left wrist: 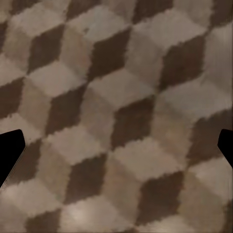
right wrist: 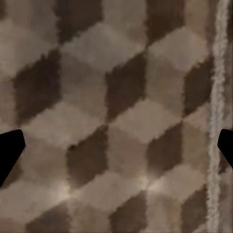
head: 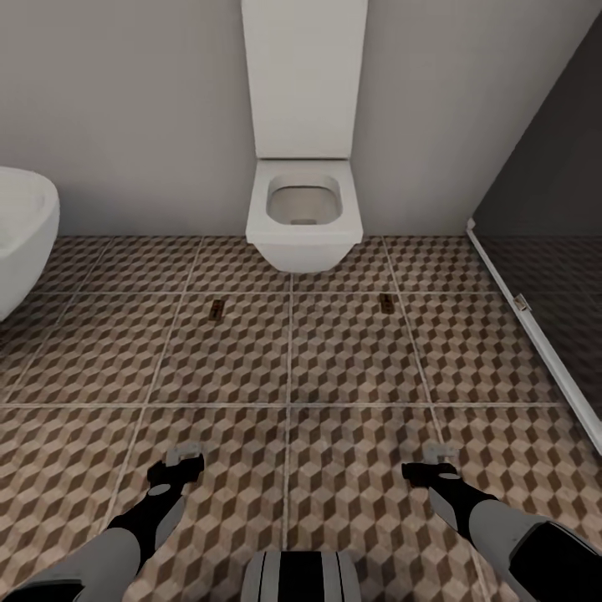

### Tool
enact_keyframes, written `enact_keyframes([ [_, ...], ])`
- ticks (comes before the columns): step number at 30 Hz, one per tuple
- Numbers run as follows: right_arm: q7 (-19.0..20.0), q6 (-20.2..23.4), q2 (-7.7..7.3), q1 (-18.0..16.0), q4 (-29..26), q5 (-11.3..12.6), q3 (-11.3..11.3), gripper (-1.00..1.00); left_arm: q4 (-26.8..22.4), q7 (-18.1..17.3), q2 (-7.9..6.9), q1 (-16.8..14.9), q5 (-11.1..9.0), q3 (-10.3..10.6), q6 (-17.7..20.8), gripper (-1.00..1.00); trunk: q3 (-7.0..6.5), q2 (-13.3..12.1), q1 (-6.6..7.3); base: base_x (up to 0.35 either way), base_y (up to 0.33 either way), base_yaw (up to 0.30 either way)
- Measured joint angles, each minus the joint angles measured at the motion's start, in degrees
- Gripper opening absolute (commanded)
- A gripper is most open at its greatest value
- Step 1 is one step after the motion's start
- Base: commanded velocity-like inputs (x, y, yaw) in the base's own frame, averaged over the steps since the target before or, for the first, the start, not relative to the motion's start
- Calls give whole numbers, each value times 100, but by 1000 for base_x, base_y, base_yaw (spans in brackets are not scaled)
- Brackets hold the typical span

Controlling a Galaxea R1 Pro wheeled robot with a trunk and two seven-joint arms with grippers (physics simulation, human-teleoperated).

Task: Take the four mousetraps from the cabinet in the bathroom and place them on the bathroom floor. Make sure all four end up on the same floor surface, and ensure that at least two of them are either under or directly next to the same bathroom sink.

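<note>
Bathroom floor (head: 351,359), head view: two mousetraps lie flat, one (head: 216,310) left of the toilet (head: 303,213), one (head: 386,303) right.
Wrist views: left pincer (left wrist: 116,145) and right pincer (right wrist: 116,145) spread, empty. Risk: neither trap appears beside a sink; driving forward could run over them.

Two mousetraps (head: 216,310) (head: 386,303) are lying on the bathroom floor (head: 351,359), one at each side before the toilet (head: 304,213); a basin, seemingly, (head: 23,234) is standing far left.

Matt cube-patterned tiles of the bathroom floor (head: 351,359); glossy white ceramic toilet (head: 303,213).
</note>
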State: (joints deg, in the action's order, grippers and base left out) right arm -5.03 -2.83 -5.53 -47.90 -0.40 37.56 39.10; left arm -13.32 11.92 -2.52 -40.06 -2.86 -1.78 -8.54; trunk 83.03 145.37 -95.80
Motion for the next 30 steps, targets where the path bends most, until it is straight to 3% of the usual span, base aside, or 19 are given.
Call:
enact_keyframes([
  [30, -7, 8, -7, 0, 0, -9, 2, 100, 0, -9, -4, 0, 0, 1, -4, 100, -665, -40, 77, 0, 0, 0],
])
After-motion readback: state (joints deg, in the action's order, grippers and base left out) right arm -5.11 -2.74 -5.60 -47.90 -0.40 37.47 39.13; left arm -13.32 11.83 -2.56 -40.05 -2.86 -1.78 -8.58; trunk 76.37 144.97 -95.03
